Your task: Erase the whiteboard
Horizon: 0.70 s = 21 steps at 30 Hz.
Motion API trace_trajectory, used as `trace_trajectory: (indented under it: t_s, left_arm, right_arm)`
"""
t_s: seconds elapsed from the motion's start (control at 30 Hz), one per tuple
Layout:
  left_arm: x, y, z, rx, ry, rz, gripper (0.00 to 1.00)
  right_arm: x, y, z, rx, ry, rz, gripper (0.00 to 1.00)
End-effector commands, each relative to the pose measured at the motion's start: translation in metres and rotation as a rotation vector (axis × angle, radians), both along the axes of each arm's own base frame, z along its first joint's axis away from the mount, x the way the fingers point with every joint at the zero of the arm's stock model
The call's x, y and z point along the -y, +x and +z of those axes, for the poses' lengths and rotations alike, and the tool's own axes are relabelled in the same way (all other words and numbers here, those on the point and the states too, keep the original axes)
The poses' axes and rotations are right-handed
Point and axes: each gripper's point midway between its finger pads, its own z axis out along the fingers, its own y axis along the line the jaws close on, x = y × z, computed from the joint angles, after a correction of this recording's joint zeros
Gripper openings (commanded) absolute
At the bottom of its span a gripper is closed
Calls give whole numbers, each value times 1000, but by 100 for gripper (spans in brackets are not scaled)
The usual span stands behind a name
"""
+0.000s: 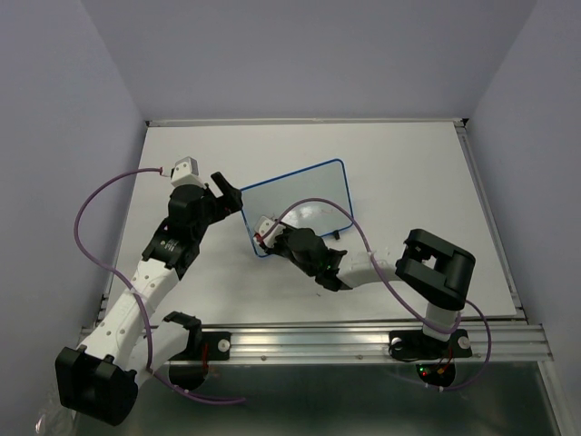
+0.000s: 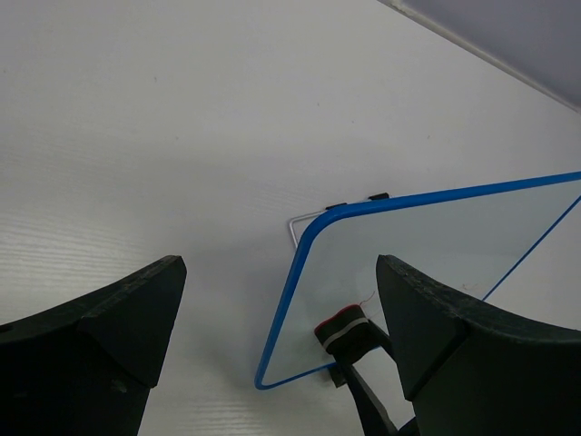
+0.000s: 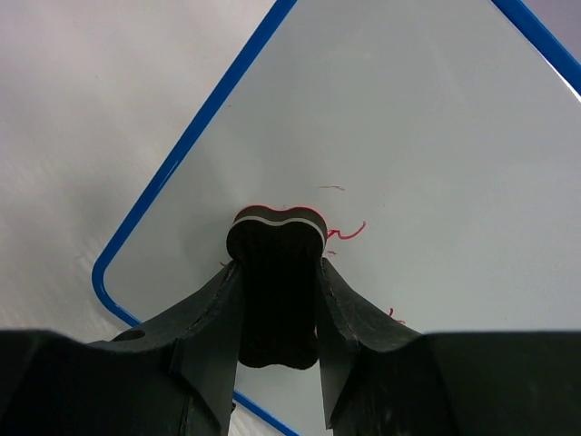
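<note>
- You find the blue-framed whiteboard (image 1: 304, 200) on the white worktop (image 1: 408, 163), near the middle and a little left of centre. It is turned at an angle to the worktop's edges.
- Your right pincer (image 1: 270, 234) reaches over the board's near-left corner. In the right wrist view, the right pincer (image 3: 277, 282) is pinching a black eraser (image 3: 277, 241), with one finger pressed against each of its sides.
- The eraser has a thin white band and a red band at its far end. That end sits against the whiteboard (image 3: 408, 136), close to the rounded corner.
- A few thin red marks (image 3: 349, 232) lie on the board just to the right of the eraser's end, and another small trace shows lower down beside the right finger. The rest of the visible surface looks clean.
- Your left pincer (image 1: 229, 193) is spread wide and holds nothing. It sits just beside the board's far-left corner, and you cannot tell from these views whether it touches the frame.
- In the left wrist view, the left pincer (image 2: 281, 272) frames the left end of the whiteboard (image 2: 436, 245) between its two dark fingers. The eraser (image 2: 345, 331) shows low on the board there.
- A thin wire bracket (image 2: 304, 222) shows just beyond the board's far corner.
</note>
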Motion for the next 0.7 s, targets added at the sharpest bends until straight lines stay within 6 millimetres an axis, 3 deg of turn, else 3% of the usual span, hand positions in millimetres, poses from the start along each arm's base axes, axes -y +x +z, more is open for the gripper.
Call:
trace_trajectory:
  t_s: [0.0,0.2,0.43,0.6,0.67]
  left_arm:
    - [-1,2,9,44,-5,9,99]
    - [-1,0,12,52,-9,7,99]
    - [0,0,11,52,-11,5,99]
    - [1,-1,11,52,-12,-1,99]
    - [2,-1,11,51,-12,-3,99]
  right_arm:
    - [20,13,-1,18,-28,-122,1]
    - [44,34,30,66,86,-305,1]
    - [60,42,37,70,144,-412,1]
    - [55,39,40,74,160,-369,1]
    - [44,34,43,80,157,-285,3]
